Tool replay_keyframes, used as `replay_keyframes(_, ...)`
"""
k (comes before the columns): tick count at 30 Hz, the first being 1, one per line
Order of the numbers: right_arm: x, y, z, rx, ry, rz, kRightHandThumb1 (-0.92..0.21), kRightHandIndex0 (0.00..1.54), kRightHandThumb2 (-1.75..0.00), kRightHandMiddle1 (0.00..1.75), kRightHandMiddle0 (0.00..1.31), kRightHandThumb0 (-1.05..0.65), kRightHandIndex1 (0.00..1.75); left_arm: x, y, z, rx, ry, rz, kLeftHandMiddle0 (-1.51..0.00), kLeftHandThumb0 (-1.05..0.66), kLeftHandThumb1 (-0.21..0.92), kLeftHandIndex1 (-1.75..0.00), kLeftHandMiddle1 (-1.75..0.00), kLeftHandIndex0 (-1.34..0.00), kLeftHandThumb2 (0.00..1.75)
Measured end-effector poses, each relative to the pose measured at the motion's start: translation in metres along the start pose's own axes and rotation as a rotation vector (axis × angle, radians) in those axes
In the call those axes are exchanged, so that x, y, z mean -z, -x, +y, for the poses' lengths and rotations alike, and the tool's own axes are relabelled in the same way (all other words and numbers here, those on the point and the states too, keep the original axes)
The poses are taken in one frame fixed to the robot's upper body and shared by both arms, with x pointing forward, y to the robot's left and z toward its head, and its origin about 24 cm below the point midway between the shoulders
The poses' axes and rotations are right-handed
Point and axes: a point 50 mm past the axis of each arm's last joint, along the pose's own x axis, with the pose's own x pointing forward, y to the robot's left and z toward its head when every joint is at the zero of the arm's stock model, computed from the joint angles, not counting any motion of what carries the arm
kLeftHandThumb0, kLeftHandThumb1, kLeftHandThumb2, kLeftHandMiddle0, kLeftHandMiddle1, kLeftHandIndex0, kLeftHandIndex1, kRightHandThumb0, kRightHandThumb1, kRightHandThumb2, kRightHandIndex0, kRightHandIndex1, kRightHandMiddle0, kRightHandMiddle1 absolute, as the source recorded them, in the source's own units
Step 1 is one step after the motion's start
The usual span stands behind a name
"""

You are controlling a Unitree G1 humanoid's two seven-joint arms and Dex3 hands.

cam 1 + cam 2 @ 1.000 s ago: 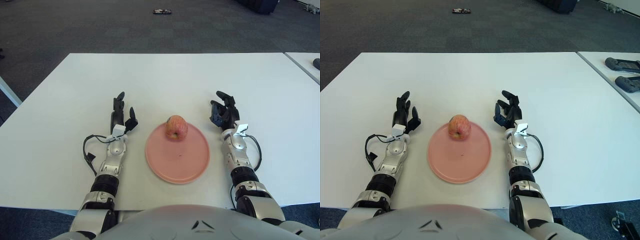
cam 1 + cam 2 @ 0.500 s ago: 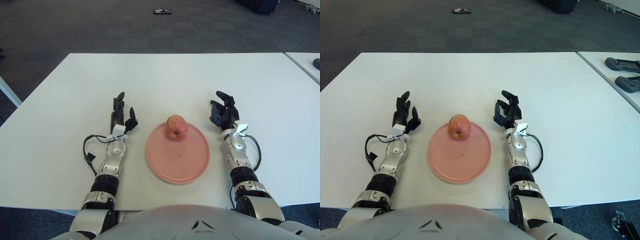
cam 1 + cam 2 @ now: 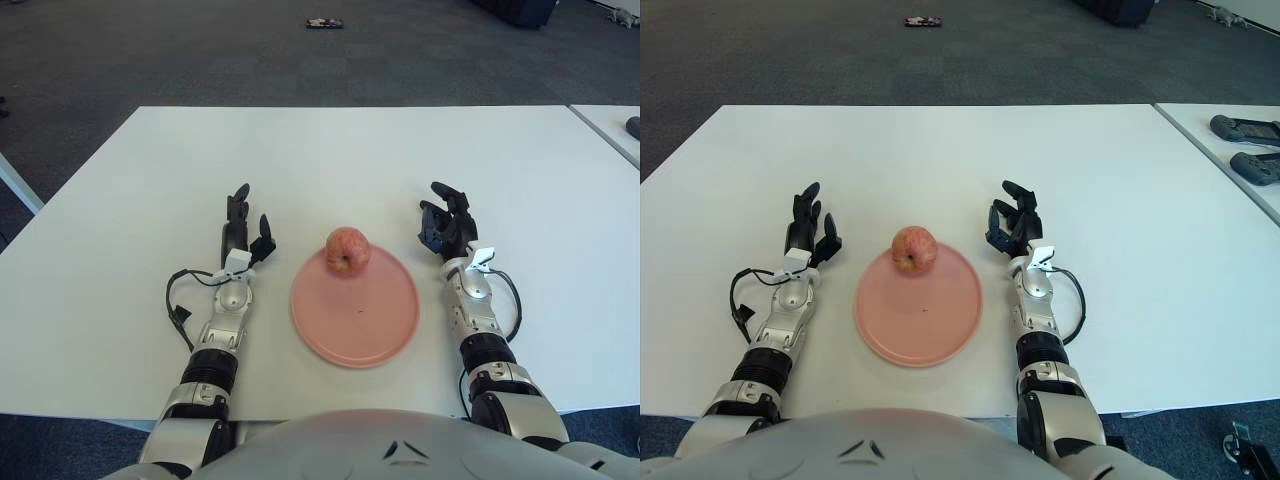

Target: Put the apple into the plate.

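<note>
A red-yellow apple [image 3: 347,249] sits on the far rim of a round pink plate [image 3: 360,316] in the middle of the white table [image 3: 330,150]. My left hand [image 3: 243,222] rests on the table to the left of the plate, fingers spread and holding nothing. My right hand [image 3: 445,222] rests to the right of the plate, fingers relaxed and holding nothing. Neither hand touches the apple or the plate.
A second white table at the right carries dark controllers [image 3: 1248,145]. A small dark object [image 3: 324,22] lies on the grey carpet beyond the table. Cables [image 3: 180,300] loop beside each wrist.
The apple has shifted slightly toward the far rim of the plate. Both hands stay where they were.
</note>
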Motion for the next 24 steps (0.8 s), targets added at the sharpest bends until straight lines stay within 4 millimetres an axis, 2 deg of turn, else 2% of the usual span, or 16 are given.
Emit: replay_keyframes(24,0.0000,0.0000,0.0001,-0.005,0.001,0.002,-0.59,0.12,-0.95,0.88,0.00,-0.40,0.84,-0.0001,0.0000,-0.0002,0.001,-0.002,-0.001,-0.23,-0.84,0.92,-0.56,-0.16,0.00,0.92)
